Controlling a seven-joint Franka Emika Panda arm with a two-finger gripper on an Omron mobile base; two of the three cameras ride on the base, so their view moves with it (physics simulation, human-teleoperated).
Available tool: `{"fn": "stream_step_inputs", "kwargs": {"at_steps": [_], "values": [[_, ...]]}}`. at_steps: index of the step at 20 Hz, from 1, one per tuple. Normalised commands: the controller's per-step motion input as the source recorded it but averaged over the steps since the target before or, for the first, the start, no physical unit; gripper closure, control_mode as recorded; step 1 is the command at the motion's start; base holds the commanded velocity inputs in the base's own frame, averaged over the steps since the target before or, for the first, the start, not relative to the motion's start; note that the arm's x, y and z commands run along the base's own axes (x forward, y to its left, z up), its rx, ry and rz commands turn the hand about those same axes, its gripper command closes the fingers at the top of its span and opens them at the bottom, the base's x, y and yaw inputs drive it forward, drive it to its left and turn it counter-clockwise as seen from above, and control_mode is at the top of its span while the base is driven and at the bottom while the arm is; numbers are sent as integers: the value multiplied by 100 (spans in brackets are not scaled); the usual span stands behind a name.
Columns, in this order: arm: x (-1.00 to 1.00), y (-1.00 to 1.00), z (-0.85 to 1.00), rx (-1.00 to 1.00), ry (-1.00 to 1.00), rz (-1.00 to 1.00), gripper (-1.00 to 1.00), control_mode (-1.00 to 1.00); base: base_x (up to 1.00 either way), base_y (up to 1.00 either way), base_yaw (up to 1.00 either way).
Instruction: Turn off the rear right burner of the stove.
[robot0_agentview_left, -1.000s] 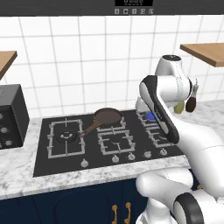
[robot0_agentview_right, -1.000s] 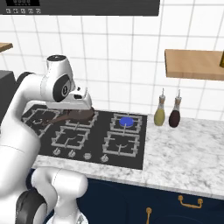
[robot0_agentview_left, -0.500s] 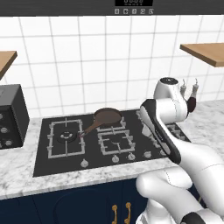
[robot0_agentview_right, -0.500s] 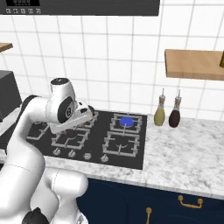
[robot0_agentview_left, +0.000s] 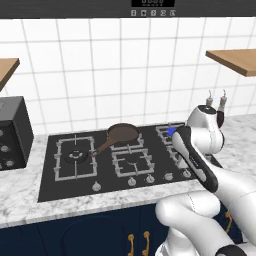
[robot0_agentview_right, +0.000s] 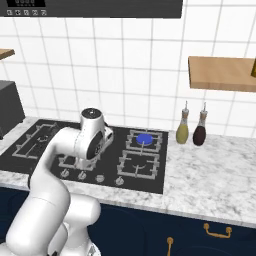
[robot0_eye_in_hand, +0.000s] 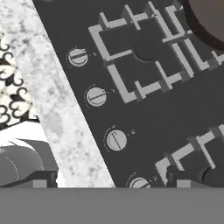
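Note:
The stove (robot0_agentview_left: 50, 175) is a black glass cooktop with grey grates and a row of silver knobs (robot0_agentview_left: 132, 181) along its front. On the rear right burner (robot0_agentview_right: 145, 139) a blue flame glows; in the left base view my arm partly covers that burner (robot0_agentview_left: 171, 131). A brown pan (robot0_agentview_left: 122, 132) rests on the rear middle burner. My gripper (robot0_eye_in_hand: 111, 181) hangs open above the front of the stove (robot0_eye_in_hand: 144, 131), its dark fingertips (robot0_eye_in_hand: 41, 178) far apart with nothing held. Below it runs the knob row, one knob (robot0_eye_in_hand: 116, 140) nearest the middle and another knob (robot0_eye_in_hand: 139, 183) between the tips.
Two bottles (robot0_agentview_right: 182, 131) (robot0_agentview_right: 200, 132) stand on the marble counter (robot0_agentview_right: 210, 170) right of the stove. A black boxy appliance (robot0_agentview_left: 12, 132) sits at the left. A wooden shelf (robot0_agentview_right: 220, 72) hangs on the right wall. Dark blue cabinet doors (robot0_agentview_right: 200, 235) lie below.
My arm has folded down from high above the stove to low over its front right part, near the knob row. The blue flame still glows.

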Motion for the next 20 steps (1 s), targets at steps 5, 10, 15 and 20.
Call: {"fn": "stream_step_inputs", "kwargs": {"at_steps": [5,10,15,20], "values": [[53,-13,-39,0,1,37,-100,-100,0,0,0],[21,-3,-44,-5,0,41,-100,-100,0,0,0],[3,0,-45,-10,1,33,-100,-100,0,0,0],[1,9,-25,-2,6,13,-100,-100,0,0,0]]}}
